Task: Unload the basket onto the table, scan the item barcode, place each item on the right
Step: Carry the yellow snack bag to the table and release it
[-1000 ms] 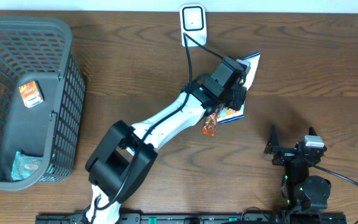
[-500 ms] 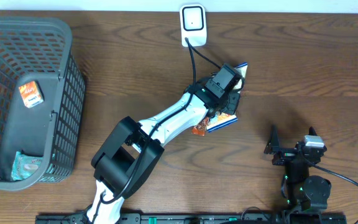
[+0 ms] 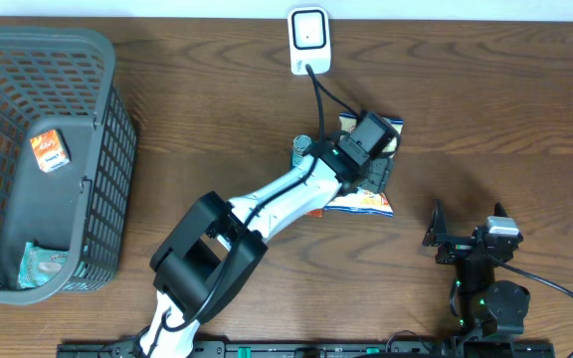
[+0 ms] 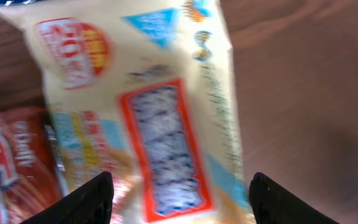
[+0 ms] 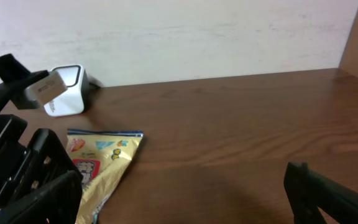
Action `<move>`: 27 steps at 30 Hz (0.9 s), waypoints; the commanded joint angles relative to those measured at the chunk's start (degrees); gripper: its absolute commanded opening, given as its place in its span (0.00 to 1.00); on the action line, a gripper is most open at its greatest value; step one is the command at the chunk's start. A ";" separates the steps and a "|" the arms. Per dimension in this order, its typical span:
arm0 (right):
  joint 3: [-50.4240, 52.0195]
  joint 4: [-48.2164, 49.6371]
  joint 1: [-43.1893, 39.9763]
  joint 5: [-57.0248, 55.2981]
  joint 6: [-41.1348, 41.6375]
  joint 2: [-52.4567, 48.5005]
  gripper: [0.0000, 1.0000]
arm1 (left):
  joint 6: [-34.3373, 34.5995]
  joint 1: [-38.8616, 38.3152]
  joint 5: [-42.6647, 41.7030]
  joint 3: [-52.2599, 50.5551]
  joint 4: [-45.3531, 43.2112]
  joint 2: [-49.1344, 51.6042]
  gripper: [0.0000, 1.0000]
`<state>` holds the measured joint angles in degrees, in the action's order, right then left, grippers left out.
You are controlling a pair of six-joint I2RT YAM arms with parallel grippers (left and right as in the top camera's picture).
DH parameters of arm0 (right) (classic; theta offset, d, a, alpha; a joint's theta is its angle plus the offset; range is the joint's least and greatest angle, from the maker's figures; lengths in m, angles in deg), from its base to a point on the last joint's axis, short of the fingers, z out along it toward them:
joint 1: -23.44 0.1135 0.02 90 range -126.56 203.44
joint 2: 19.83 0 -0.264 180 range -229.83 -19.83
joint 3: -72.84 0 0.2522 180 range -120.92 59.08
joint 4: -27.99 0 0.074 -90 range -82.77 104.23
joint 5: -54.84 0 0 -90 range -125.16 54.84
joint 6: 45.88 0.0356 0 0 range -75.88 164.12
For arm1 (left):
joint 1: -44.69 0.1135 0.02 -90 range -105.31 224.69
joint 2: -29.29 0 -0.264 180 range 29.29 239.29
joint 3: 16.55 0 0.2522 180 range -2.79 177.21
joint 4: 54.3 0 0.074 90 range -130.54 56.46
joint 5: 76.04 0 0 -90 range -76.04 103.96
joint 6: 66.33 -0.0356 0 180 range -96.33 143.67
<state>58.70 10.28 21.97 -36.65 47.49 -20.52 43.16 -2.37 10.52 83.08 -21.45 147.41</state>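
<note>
Dark brown wood-grain tabletop (image 3: 515,109) is spreading smooth and matte beneath both arms. Nearest the robot, at 5 o'clock, the right gripper (image 3: 467,219) is sitting with its black fingers splayed wide, holding nothing. Farther in, just past centre toward 1 o'clock, the left gripper (image 4: 180,198) is hovering over a glossy cream-yellow plastic snack packet (image 4: 166,124) with blue corners and a red-framed panel. Its dark fingers are standing well apart, straddling the packet, which is lying flat on the wood; the packet's print is blurring too much to read. A shiny red crinkled wrapper (image 4: 11,168) is lying tucked against the packet's edge. At 9 o'clock a grey plastic mesh basket (image 3: 115,159) is holding a small orange box (image 3: 50,149). Farthest, at 12 o'clock, a rounded white plastic barcode scanner (image 3: 307,40) is standing.
</note>
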 commanded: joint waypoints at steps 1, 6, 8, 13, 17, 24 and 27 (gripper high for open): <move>0.07 -0.17 -0.46 -0.31 -0.68 0.31 0.99 | -0.35 -0.81 0.92 3.19 -0.07 -4.48 0.71; 0.07 -0.17 -0.46 -0.31 -0.68 0.31 0.99 | -3.54 -0.87 0.92 5.70 0.63 -9.92 0.73; 0.07 -0.17 -0.46 -0.31 -0.68 0.31 0.99 | -8.00 -0.85 0.94 7.34 2.47 -13.70 0.76; 0.07 -0.17 -0.46 -0.31 -0.68 0.31 0.99 | -13.94 -0.59 6.64 10.86 9.31 -22.29 0.77; 0.07 -0.17 -0.44 -0.31 -0.68 0.31 0.99 | -13.90 1.88 17.94 13.40 15.47 -29.70 0.78; 0.07 -0.17 -0.46 -0.31 -0.68 0.31 0.99 | -6.86 20.46 20.87 14.84 22.32 -40.79 0.84; 0.07 -0.17 -0.46 -0.31 -0.68 0.31 0.99 | 1.70 33.62 20.48 14.84 27.26 -43.12 0.85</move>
<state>58.70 10.28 21.97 -36.65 47.49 -20.52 35.35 21.06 28.69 97.33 2.59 106.28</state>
